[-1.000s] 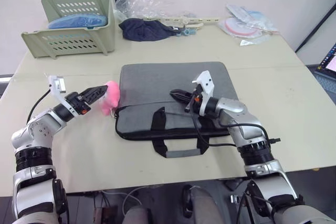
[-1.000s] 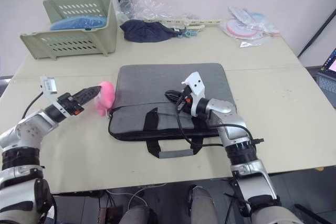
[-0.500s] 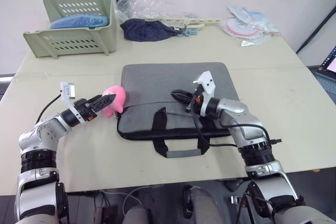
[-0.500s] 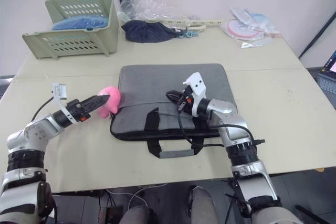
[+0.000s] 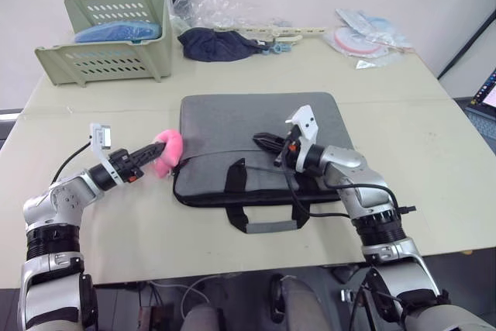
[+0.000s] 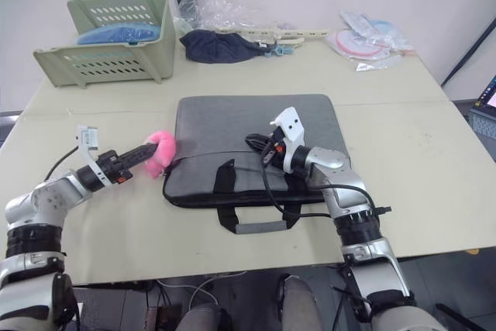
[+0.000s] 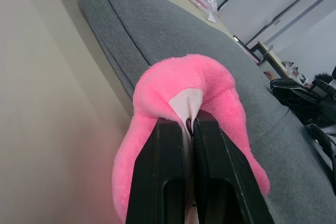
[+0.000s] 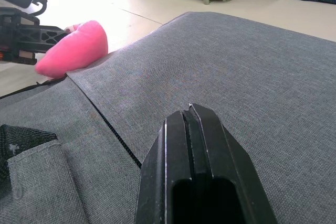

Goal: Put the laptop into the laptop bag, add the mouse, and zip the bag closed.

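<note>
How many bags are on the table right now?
1: the grey laptop bag lies flat mid-table, between the two grippers. The dark navy cloth bundle at the far edge may be another bag, but I cannot tell from here.

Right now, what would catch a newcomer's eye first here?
The bright pink plush, pinched in the left gripper at the left edge of the grey laptop bag lying mid-table. The right gripper rests shut on the bag's top.
</note>
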Controlling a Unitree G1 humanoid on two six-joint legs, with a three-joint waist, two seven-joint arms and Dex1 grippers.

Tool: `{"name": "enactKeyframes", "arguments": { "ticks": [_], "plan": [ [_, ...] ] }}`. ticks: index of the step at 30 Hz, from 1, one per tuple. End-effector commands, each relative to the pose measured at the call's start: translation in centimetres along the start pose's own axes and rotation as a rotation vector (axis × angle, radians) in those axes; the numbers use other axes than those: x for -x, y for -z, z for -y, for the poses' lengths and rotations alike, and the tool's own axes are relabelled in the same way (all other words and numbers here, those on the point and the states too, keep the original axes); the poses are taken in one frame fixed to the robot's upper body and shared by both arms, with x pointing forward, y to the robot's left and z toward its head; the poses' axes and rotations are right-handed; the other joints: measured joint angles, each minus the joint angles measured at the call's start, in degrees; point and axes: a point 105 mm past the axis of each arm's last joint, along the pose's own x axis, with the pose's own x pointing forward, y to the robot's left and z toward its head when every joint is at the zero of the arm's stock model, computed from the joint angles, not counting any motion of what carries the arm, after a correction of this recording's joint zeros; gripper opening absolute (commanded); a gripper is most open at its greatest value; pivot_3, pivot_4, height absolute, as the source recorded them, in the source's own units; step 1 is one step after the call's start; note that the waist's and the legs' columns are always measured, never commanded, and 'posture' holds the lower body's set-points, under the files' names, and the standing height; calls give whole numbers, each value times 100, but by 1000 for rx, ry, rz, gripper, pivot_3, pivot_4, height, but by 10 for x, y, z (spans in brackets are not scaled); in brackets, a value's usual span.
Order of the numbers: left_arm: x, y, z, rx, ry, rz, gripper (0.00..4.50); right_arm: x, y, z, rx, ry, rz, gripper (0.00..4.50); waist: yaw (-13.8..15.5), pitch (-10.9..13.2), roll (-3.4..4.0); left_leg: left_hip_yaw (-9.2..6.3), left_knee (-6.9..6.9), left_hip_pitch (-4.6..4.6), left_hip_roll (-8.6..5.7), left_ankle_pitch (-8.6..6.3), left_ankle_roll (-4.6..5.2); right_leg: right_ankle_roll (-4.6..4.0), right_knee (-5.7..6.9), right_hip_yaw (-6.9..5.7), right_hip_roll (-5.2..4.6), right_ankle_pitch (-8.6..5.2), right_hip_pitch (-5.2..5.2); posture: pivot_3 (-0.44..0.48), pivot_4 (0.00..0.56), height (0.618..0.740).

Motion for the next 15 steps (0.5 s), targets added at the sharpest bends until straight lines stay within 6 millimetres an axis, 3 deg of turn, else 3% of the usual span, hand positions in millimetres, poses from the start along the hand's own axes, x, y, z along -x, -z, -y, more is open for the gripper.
{"name": "enactKeyframes", "arguments": {
  "ticks": [1,8,15],
  "plan": [
    [10,-4,4,-6,1,-1,34,5,43,-1,-82,19,-143,0,-3,1,2,0,0,0,0,0,0,0,0,0,0,0,0,0,150,740],
    [36,-8,6,-60,-66,-54,34,3,50,-3,-97,20,-157,0,-4,4,7,-8,-2,-1,2,0,0,0,-3,-1,0,0,5,0,150,740],
    [50,-4,31,-85,-26,-131,34,2,59,-7,-109,13,-176,0,-9,7,12,-14,-8,-2,5,0,-1,0,-11,0,2,-1,25,0,150,740]
  ]
}}
